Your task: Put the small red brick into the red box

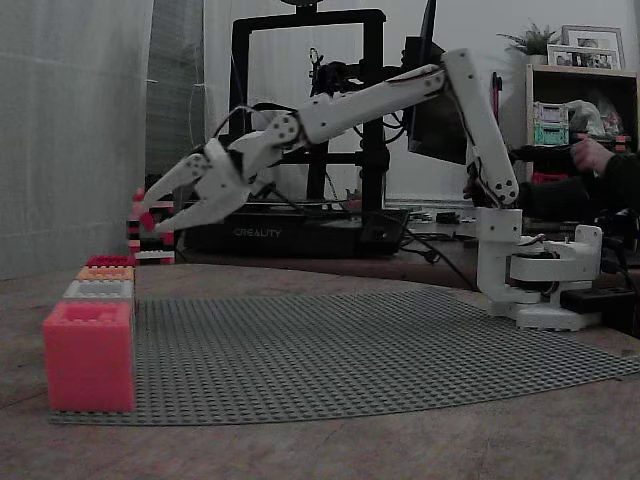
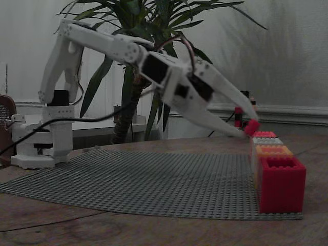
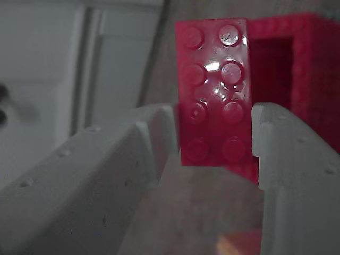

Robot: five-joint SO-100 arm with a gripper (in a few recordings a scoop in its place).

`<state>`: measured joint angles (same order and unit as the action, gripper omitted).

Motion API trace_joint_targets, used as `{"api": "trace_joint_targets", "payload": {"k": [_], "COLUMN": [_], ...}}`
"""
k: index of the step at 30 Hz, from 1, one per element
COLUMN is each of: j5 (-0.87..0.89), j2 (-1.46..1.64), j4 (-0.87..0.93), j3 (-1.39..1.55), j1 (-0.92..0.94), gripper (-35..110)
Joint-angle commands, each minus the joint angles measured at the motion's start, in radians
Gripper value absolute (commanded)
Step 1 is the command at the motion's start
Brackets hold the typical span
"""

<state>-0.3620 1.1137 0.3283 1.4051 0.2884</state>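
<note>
In a fixed view we see, at the left edge of the grey studded baseplate [image 1: 350, 350] on the desk [image 1: 320, 450], a row of 4 boxes running back from the front-left corner: a pinkish-coral box [image 1: 88, 355] nearest, then a grey box [image 1: 98, 290], an orange box [image 1: 105, 272], and the red box [image 1: 110, 261] farthest back. Above that far end hangs the hand [image 1: 148, 212], its 2 white fingers clamped on the small red brick [image 1: 147, 220], which is off the desk, in the air. To the right, the white arm [image 1: 380, 100] runs back to its base [image 1: 535, 270] by the baseplate's right edge. In the wrist view we see the brick [image 3: 215, 90] upright w/ studs facing the camera, pinched btwn both fingers [image 3: 154, 138], w/ the red box [image 3: 297, 74] just behind it at right, opening visible.
</note>
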Motion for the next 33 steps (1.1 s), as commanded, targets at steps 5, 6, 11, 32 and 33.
{"api": "trace_joint_targets", "payload": {"k": [5,6,11,32,33], "j5": [0.144,0.155,0.189,0.163,0.16], "j2": [-0.13,-0.16,-0.256,-0.31,-0.305], "j4": [0.183,0.215,0.281,0.364,0.365], "j3": [-0.437,-0.489,-0.637,-0.713,-0.713], "j1": [-0.017,-0.017,-0.021,-0.052,-0.052], "gripper": [0,0,0,15,15]}}
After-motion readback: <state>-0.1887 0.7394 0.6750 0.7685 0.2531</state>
